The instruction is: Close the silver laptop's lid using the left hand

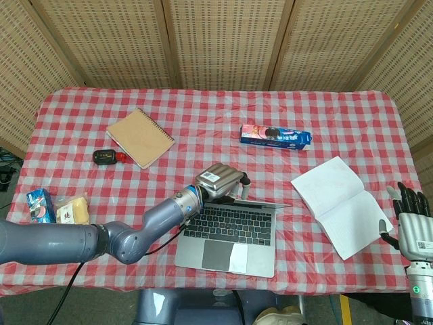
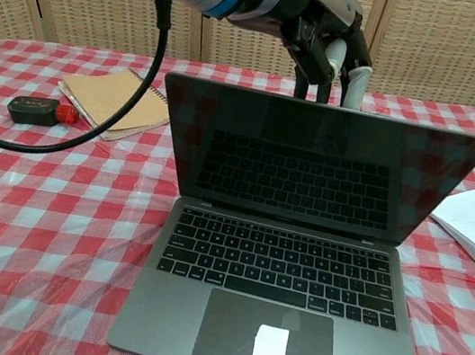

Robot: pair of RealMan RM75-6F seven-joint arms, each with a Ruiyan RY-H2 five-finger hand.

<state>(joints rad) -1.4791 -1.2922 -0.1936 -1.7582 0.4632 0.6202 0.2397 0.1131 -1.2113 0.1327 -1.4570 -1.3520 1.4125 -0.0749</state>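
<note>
Silver laptop (image 1: 226,230) sits lower centre of the frame, long axis left-right, lid tilted forward. Left hand (image 1: 218,183) presses its top edge, fingers curled (holding nothing). Right hand (image 1: 413,220) spread, empty.

Silver laptop (image 2: 286,268) lying on the counter (image 1: 81,169), part open; lid tilted well forward over the black keyboard, dark screen mirroring the keys; grey trackpad at the front edge, catching a bright patch of light; placed left of the open white booklet (image 1: 342,203), and nearer the camera than the blue snack packet (image 1: 275,136).
</note>
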